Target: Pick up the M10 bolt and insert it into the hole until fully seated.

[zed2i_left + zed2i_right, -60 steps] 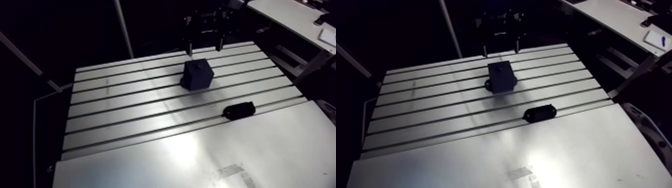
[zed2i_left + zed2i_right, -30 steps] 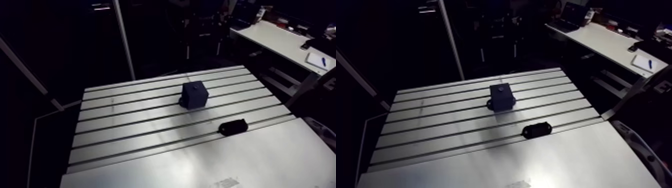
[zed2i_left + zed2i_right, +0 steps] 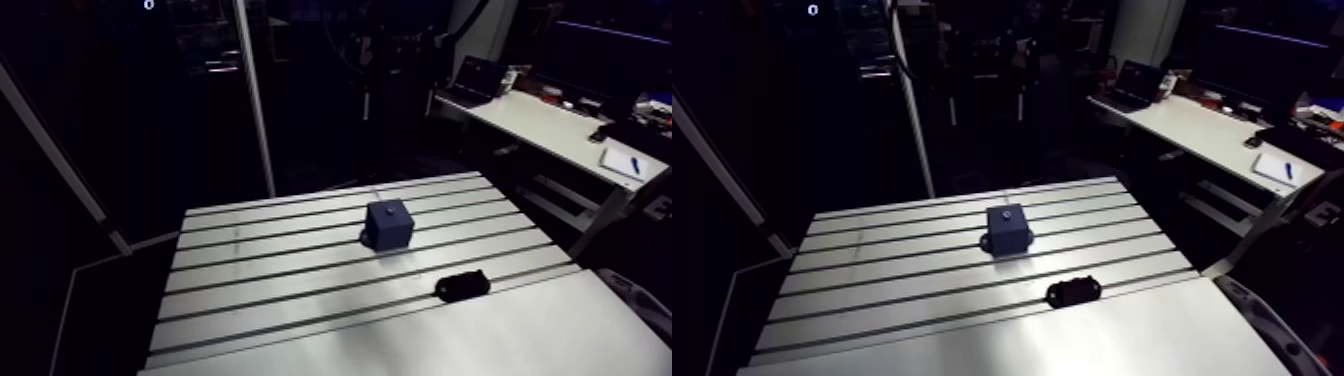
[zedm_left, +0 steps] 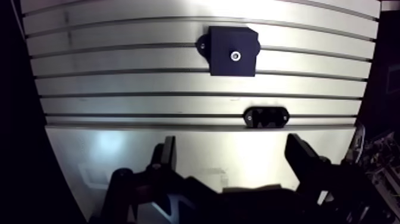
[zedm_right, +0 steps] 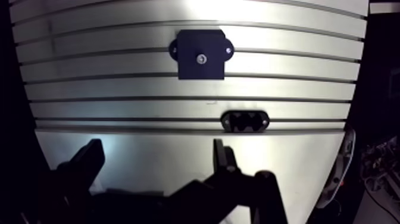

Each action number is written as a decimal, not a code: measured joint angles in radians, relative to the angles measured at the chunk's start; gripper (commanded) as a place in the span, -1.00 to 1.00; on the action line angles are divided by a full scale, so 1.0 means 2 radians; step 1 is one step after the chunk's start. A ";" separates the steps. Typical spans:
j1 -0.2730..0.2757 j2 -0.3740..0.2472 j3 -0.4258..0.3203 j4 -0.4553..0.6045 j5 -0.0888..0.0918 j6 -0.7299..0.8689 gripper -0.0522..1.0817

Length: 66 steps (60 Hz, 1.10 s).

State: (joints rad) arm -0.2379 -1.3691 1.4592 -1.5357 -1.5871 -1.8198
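The jaws stand wide apart with nothing between them, their lower parts cut off at the view's edge. Ahead of them on the surface [image 4: 119,149] lies a small black holder [image 4: 266,117], its recesses too dark to read. Beyond it sits the dark block [image 4: 232,36]. The M10 bolt [image 4: 236,56] shows only as a bright head in the block's top face; seating depth cannot be judged.

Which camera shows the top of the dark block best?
The wrist view: it looks straight down on the dark block, showing its whole top and a shiny round spot at its middle. The arm view shows it small, slanted, the spot faint.
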 measured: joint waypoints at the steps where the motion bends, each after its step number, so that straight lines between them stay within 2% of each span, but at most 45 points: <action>1: 0.001 -0.002 0.000 0.002 0.001 0.000 -0.90; 12: 0.008 -0.029 0.000 0.017 0.008 0.001 -0.90; 24: 0.016 -0.059 0.002 0.031 0.011 0.005 -0.90; 39: 0.021 -0.084 0.000 0.041 0.002 0.010 -0.90; 53: 0.023 -0.086 0.005 0.041 -0.004 0.010 -0.90; 66: 0.023 -0.086 0.007 0.039 -0.004 0.010 -0.90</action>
State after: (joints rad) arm -0.1910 -1.5413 1.4730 -1.4572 -1.5956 -1.7997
